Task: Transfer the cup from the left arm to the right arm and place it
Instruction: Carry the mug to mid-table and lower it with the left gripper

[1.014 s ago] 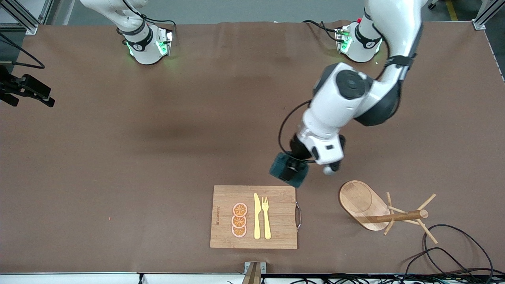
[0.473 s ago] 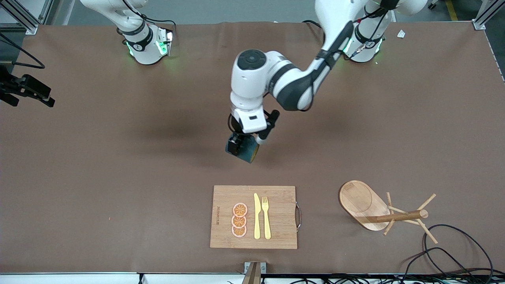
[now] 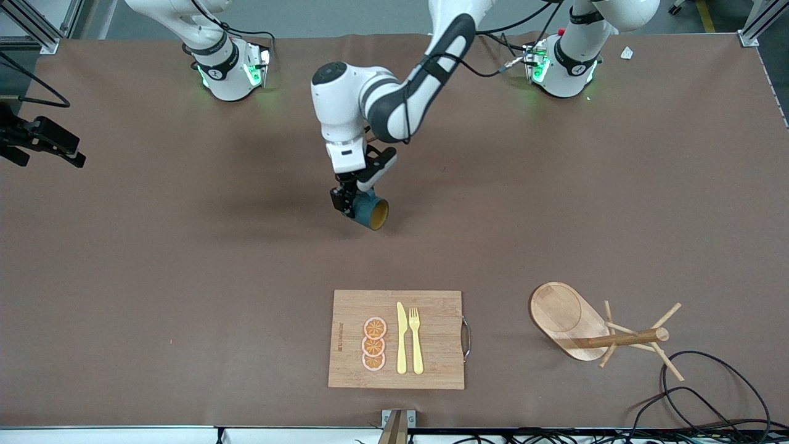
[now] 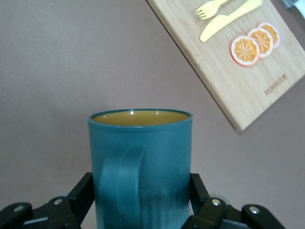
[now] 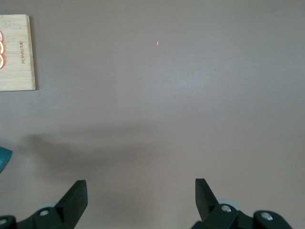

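Observation:
The dark teal cup [image 3: 370,212] hangs tipped on its side over the middle of the brown table, its yellow-brown inside facing the front camera. My left gripper [image 3: 347,202] is shut on the cup's body. In the left wrist view the cup [image 4: 140,157] fills the space between the two black fingers [image 4: 84,191], handle toward the camera. My right gripper [image 5: 141,183] is open with nothing in it over bare table. It shows at the left edge of the front view. A sliver of the cup [image 5: 4,158] shows at the edge of the right wrist view.
A bamboo cutting board [image 3: 431,308] with a yellow knife [image 3: 401,338], fork [image 3: 416,339] and orange slices [image 3: 373,344] lies near the front edge. A wooden mug tree [image 3: 592,327] lies tipped toward the left arm's end, with black cables [image 3: 709,388] beside it.
The left arm has swung the cup from just above the cutting board's corner toward the table's middle and the right arm's end. The cup has tipped, so its mouth now shows.

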`<state>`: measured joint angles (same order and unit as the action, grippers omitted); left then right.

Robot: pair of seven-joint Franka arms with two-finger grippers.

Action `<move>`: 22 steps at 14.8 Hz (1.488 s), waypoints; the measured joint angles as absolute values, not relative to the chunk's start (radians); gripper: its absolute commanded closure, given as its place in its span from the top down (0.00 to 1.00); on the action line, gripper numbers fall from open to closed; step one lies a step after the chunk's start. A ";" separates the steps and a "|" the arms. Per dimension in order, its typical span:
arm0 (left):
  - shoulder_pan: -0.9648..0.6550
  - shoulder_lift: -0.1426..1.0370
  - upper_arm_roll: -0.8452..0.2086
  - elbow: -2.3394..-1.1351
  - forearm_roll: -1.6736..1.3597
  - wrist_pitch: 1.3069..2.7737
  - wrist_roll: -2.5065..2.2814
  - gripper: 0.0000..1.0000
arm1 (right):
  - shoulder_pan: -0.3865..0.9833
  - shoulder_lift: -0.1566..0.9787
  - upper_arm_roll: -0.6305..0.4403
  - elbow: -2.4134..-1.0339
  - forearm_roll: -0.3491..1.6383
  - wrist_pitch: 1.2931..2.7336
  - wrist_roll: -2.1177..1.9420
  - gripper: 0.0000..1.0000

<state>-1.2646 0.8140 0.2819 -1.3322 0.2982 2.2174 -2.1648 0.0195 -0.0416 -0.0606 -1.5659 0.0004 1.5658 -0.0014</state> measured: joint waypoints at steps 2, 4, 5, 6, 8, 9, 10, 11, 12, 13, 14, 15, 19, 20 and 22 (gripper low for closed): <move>-1.316 0.830 0.294 -1.331 0.409 2.159 -2.178 0.74 | 0.019 -0.042 -0.061 -1.566 0.000 1.566 -0.001 1.00; -1.351 0.856 0.295 -1.331 0.533 2.121 -2.185 0.74 | 0.019 -0.042 -0.061 -1.566 0.000 1.566 -0.001 1.00; -1.365 0.873 0.295 -1.331 0.586 2.112 -2.191 0.74 | 0.019 -0.042 -0.061 -1.566 0.000 1.566 -0.001 1.00; -1.375 0.892 0.295 -1.331 0.638 2.108 -2.197 0.74 | 0.019 -0.042 -0.061 -1.566 0.000 1.566 -0.001 1.00; -1.385 0.933 0.296 -1.330 0.743 2.107 -2.201 0.74 | 0.019 -0.042 -0.061 -1.566 0.000 1.566 -0.001 1.00; -1.387 0.951 0.296 -1.329 0.785 2.107 -2.202 0.74 | 0.019 -0.042 -0.061 -1.566 0.000 1.566 -0.001 1.00; -1.389 0.967 0.296 -1.326 0.821 2.107 -2.202 0.74 | 0.019 -0.042 -0.061 -1.566 0.000 1.566 -0.001 1.00; -1.391 0.980 0.296 -1.322 0.851 2.107 -2.202 0.74 | 0.019 -0.042 -0.062 -1.566 0.000 1.566 -0.001 1.00; -1.394 0.990 0.296 -1.319 0.878 2.107 -2.202 0.74 | 0.019 -0.042 -0.062 -1.566 0.000 1.566 -0.001 1.00; -1.398 0.998 0.296 -1.317 0.911 2.106 -2.201 0.74 | 0.019 -0.042 -0.062 -1.566 0.000 1.566 -0.001 1.00; -1.401 1.007 0.296 -1.317 0.957 2.104 -2.201 0.74 | 0.019 -0.042 -0.063 -1.566 0.000 1.566 -0.001 1.00; -1.402 1.016 0.296 -1.316 0.995 2.101 -2.201 0.74 | 0.019 -0.042 -0.063 -1.566 0.000 1.566 -0.001 1.00; -1.404 1.038 0.297 -1.315 1.061 2.089 -2.202 0.74 | 0.019 -0.041 -0.063 -1.567 0.000 1.566 -0.001 1.00; -1.406 1.046 0.296 -1.315 1.078 2.087 -2.203 0.74 | 0.019 -0.041 -0.063 -1.567 0.000 1.566 -0.001 1.00; -1.414 1.074 0.296 -1.315 1.108 2.080 -2.223 0.74 | 0.018 -0.038 -0.063 -1.568 0.000 1.566 -0.001 1.00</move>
<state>-1.4137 1.0737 0.2965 -1.3152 1.1077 2.0799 -2.2228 0.0182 -0.0376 -0.0632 -1.5676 0.0004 1.5658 -0.0014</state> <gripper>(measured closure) 0.159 0.000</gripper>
